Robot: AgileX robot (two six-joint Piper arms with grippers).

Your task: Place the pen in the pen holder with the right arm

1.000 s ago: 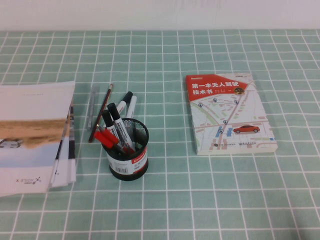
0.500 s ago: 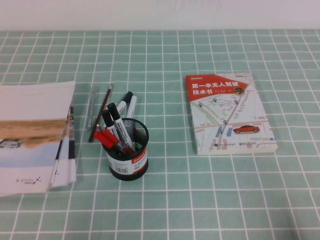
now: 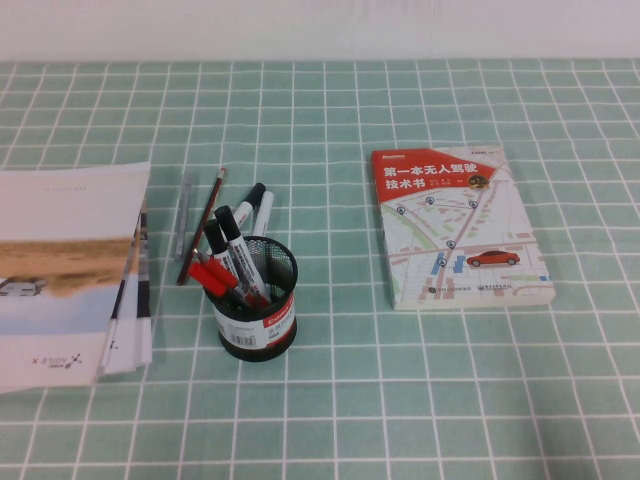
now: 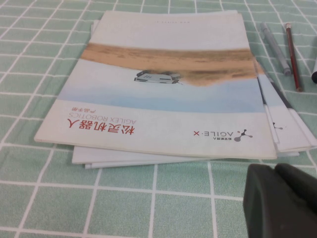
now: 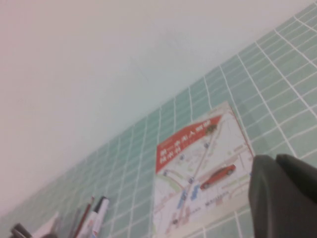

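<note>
Progress looked nil, I judged: left gripper [image 4: 276, 173] and right gripper [image 5: 276, 163] had jaws clenched on nothing. The pen holder [image 3: 258, 300] stood on the worktop well beyond both; I couldn't single out the pen.

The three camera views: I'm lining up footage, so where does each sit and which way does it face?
High view: raised on the robot's side, looking down at the pen holder; no arm shows.
Left wrist view: low over the table, facing the brochures; left pincer at the edge.
Right wrist view: tilted up toward the wall; right pincer at the edge.
Shared: the book shows in the high and right wrist views.
</note>
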